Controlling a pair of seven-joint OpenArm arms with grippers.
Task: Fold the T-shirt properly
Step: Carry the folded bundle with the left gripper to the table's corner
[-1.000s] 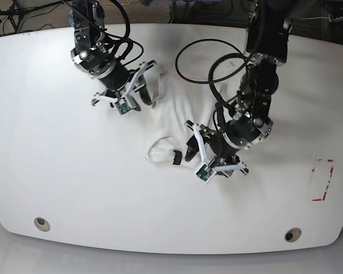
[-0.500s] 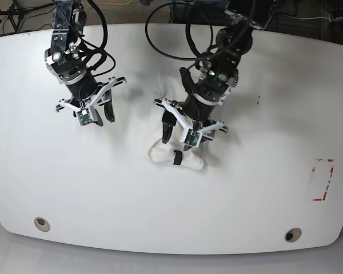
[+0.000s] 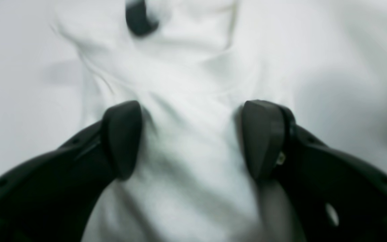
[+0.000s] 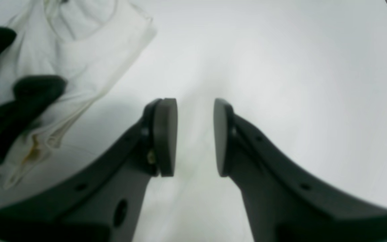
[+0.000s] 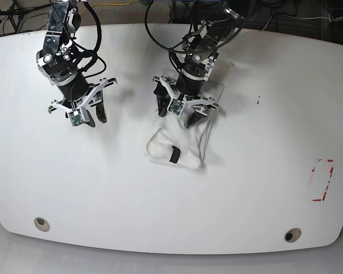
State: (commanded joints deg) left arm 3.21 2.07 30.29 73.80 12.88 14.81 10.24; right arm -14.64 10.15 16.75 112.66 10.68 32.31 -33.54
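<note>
White table (image 5: 103, 188) w/ crumpled T-shirt (image 5: 180, 149) lying on it.

My two arms are black, built of rounded jointed segments with silver rings at the wrists and loose black cables looping off them. My left end effector (image 5: 180, 114) and right end effector (image 5: 87, 117) each carry white brackets and a small green board. My fingers (image 4: 165, 136) are matte black, curved, pierced with small holes, ending in flat oval pads (image 3: 123, 137).
</note>
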